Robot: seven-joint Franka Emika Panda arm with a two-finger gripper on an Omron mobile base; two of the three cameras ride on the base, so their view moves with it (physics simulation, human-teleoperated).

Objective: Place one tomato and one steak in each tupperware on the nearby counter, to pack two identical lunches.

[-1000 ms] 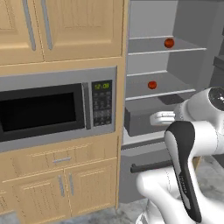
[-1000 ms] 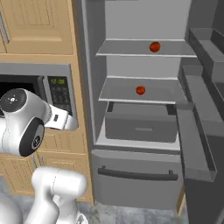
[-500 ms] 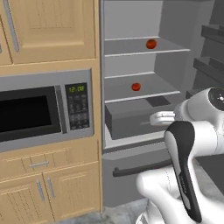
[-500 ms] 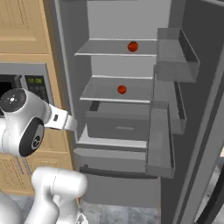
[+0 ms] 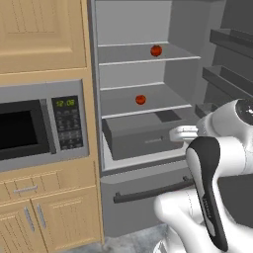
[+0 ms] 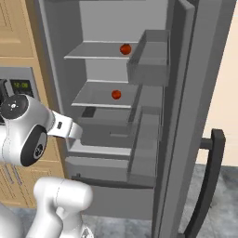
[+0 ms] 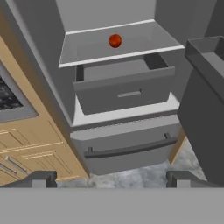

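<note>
Two glossy red tomatoes lie in the open fridge. One tomato [image 5: 156, 50] [image 6: 125, 49] sits on the upper shelf, the other tomato [image 5: 141, 100] [image 6: 116, 95] [image 7: 115, 40] on the shelf below, just above a grey drawer. My gripper [image 7: 113, 179] is open and empty, its fingertips [image 7: 43, 178] wide apart. It hangs well short of the fridge and faces the drawers. In the left base view the white hand [image 5: 182, 133] is level with the drawer. The steak, the tupperware and the counter are out of view.
A grey pull-out drawer [image 7: 127, 89] sits under the lower shelf, with a freezer drawer and its bar handle [image 7: 131, 148] beneath. The fridge door [image 6: 200, 116] stands open at right with bins [image 6: 151, 60]. A microwave [image 5: 29, 128] and wooden cabinets [image 5: 44, 217] are to the left.
The whole picture has shifted left in both base views, so the base has moved; the fridge is now more central. The arm's pose looks unchanged and the gripper stays open.
</note>
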